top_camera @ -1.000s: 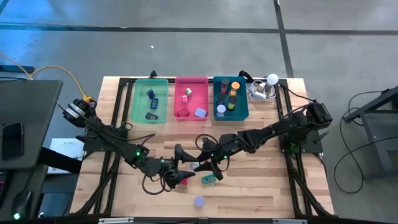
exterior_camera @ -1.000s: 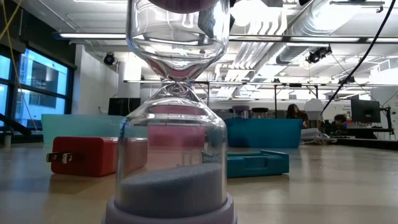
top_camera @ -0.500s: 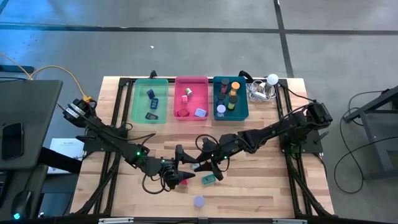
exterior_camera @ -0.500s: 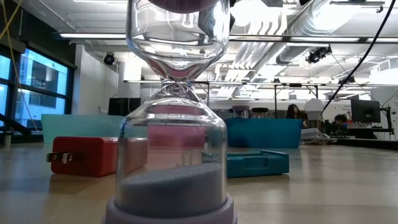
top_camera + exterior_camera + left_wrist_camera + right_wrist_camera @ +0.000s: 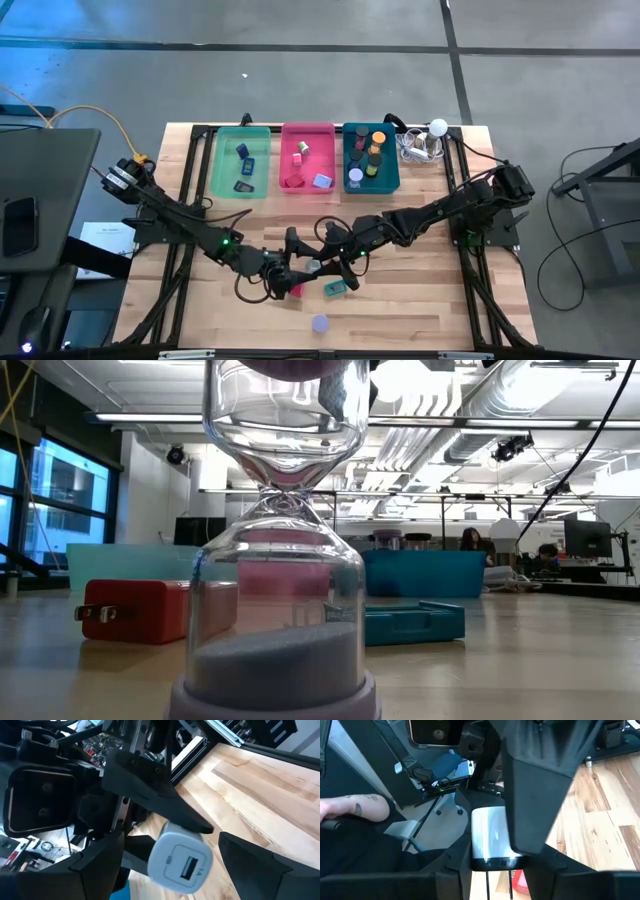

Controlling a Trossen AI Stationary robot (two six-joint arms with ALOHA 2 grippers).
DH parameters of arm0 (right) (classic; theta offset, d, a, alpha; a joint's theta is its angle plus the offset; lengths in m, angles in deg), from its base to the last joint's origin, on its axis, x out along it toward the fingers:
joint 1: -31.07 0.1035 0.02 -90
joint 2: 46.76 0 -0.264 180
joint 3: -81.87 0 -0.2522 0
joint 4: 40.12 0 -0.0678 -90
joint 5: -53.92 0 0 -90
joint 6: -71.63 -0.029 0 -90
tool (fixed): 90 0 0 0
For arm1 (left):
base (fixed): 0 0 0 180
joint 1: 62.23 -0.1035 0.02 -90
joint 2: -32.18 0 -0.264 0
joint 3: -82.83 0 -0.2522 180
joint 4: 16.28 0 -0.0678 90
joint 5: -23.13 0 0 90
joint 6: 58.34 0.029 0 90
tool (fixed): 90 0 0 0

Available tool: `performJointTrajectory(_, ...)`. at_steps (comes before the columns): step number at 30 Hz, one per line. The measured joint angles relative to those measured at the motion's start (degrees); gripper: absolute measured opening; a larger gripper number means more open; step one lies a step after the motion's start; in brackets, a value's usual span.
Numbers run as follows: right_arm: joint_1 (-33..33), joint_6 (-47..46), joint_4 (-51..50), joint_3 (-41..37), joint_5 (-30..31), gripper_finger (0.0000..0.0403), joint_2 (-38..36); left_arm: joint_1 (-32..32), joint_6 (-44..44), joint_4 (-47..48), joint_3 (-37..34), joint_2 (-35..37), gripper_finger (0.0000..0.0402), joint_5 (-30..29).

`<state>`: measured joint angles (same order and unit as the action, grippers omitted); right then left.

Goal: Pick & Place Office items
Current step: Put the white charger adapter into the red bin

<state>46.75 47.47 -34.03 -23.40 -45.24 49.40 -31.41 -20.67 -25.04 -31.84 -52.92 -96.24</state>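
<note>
The right gripper [image 5: 165, 815] is pinching a white USB charger [image 5: 177, 860] – the left gripper's [image 5: 195, 870] wide-open claw is reaching from the left to take it.

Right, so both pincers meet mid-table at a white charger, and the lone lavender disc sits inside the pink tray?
Not quite. The left pincer and right pincer do meet mid-table at the white charger, but the lone lavender disc lies on the bare table near its front edge, well outside the pink tray. The high view shows it.
</note>
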Motion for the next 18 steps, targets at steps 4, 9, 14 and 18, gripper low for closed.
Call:
performJointTrajectory(4,-0.10,0.00,-0.15,0.00,0.01,0.0121,0.00,0.02,0.42,0.00,0.00,0.00,0.0316,1.83)
performJointTrajectory(9,-0.42,-0.04,-0.44,0.00,0.00,0.0121,0.00,0.02,0.44,0.02,0.00,0.00,0.0313,1.82)
performJointTrajectory(14,-0.50,-0.07,-0.52,0.00,0.02,0.0121,-0.02,0.02,0.44,0.02,0.00,0.00,0.0282,1.75)
performJointTrajectory(18,-0.50,-0.11,-0.52,0.00,0.02,0.0121,-0.02,0.02,0.39,0.02,0.00,0.00,0.0242,1.58)
